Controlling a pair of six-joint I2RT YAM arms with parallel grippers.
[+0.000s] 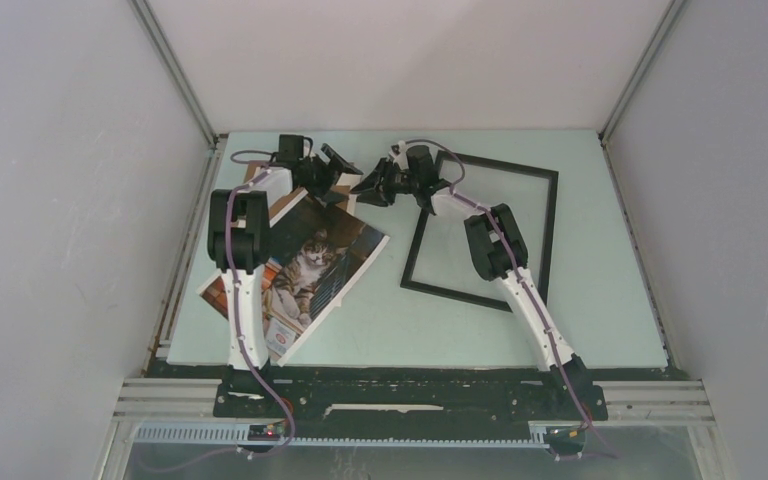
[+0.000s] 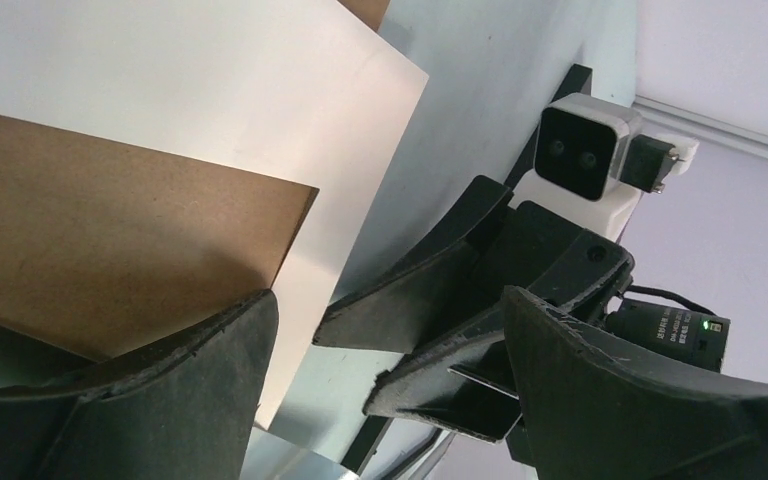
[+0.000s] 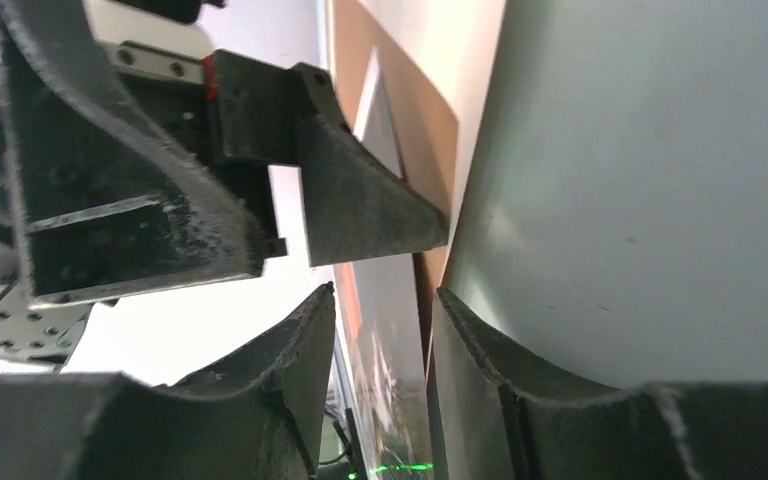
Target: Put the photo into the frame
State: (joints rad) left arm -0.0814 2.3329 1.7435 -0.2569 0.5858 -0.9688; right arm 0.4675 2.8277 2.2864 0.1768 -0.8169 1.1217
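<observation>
Black and thin, the frame (image 1: 500,163) lies flat on the right half of the table (image 1: 600,300), near its far edge. The photo (image 1: 325,255) lies flat by the table's left edge, partly under my left arm and apart from the frame. My left gripper (image 1: 343,174) hangs wide open above the photo's far corner, holding nothing. My right gripper (image 1: 368,187) faces it up close, fingers partly apart, gripping nothing. Brown cardboard (image 2: 110,230) lies under a white sheet (image 2: 210,90) near the far left corner.
</observation>
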